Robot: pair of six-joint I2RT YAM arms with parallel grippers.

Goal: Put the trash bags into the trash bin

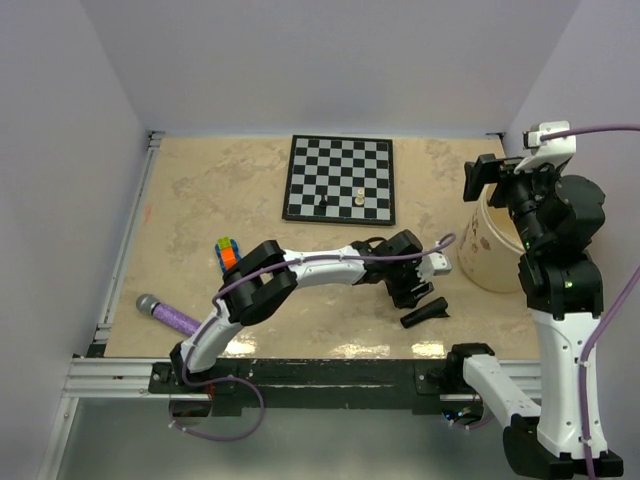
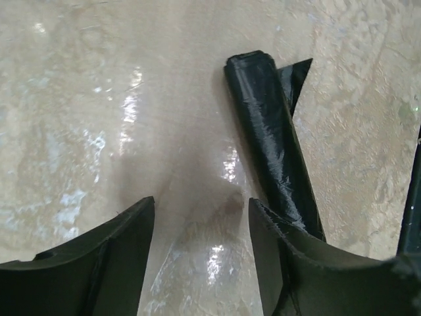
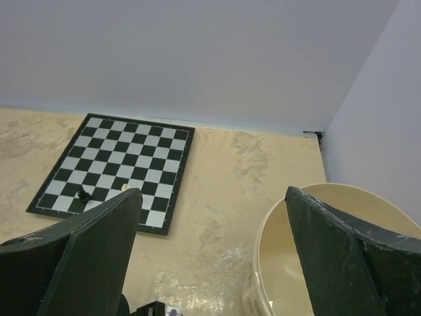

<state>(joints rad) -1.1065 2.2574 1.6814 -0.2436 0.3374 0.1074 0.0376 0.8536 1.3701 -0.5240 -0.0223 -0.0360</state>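
Bag roll (image 2: 266,131) by open L jaws | R jaws wide nr bin (image 3: 279,257)

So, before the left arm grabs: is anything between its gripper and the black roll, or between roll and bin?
Nothing visible. The left gripper hangs open, the trash bag roll right beside one finger. Only bare table separates roll and trash bin; the right gripper hovers open over its rim.

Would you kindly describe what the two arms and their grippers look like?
The left arm and the right arm both have white tubular links and chunky black joints, and a purple cable runs along each. The left gripper and the right gripper each have two broad, dark fingers with slightly scuffed edges.
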